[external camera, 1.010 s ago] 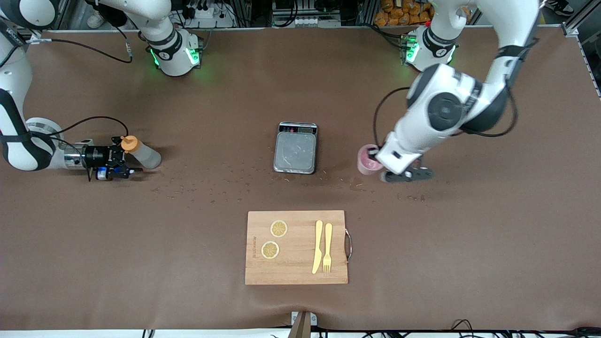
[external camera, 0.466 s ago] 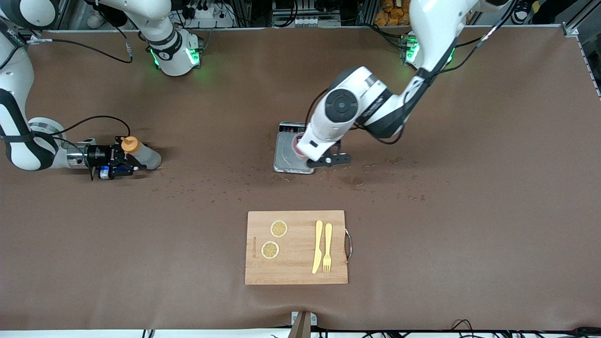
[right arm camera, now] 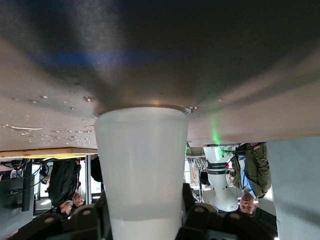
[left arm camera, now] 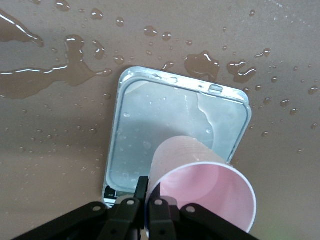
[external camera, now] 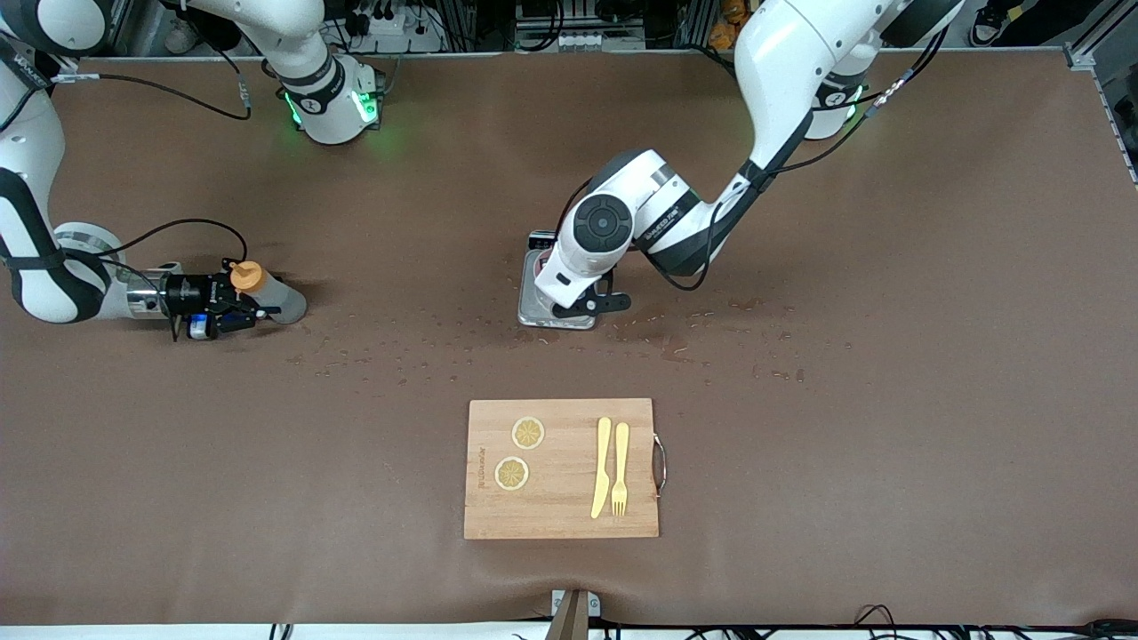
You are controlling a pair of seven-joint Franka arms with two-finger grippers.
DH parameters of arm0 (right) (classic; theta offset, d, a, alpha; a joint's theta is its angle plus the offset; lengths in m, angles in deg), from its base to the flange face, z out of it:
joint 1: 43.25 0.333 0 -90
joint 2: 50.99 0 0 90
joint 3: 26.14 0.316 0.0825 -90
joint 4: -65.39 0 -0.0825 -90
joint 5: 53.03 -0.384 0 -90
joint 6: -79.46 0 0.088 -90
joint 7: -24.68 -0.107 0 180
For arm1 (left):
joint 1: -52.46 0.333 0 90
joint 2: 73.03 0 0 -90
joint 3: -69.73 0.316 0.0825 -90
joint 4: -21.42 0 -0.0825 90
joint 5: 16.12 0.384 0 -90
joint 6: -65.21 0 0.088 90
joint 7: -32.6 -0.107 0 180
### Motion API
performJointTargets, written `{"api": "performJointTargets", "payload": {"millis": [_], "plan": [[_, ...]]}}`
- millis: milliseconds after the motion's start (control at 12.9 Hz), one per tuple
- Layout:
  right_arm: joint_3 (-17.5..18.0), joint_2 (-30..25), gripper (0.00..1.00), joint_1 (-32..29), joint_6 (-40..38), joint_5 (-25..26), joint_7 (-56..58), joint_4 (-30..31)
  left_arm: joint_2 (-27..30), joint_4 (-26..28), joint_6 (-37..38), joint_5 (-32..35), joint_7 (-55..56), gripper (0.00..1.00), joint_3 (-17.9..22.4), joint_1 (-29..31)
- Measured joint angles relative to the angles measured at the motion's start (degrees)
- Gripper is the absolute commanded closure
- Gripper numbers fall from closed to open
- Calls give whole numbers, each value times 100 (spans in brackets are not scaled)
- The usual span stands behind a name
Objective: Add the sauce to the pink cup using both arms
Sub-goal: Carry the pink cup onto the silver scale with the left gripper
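Left arm reaches in bent low, left gripper with fingers pinching the rim of the small pale-pink plastic cup over the grey square scale; a second ago it held the cup higher in the air, toward the left arm's end. Right gripper lies level, its fingers, spread a second ago, now on either side of the upright translucent orange-capped sauce bottle, closed in on it.

Front cam high, facing robots; wrist cams close; front/left share scale.
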Motion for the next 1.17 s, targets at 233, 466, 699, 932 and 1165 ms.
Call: {"api": "performJointTargets", "payload": {"millis": [233,466,699,932,1165], "plan": [[1,-2,47,20,19,0,27,-35,-19,-21,-52,52,3,0,20,3],[5,-74,49,260,170,-1,-92,-127,-15,-93,-58,93,4,0,23,12],[8,-309,50,530,306,-3,-549,-251,108,-222,-58,120,3,0,36,128],[8,-667,53,637,347,0,-985,-274,565,-277,165,146,3,0,39,384],[8,-920,53,788,367,2,-1356,-275,1107,-285,516,164,2,0,50,644]]}}
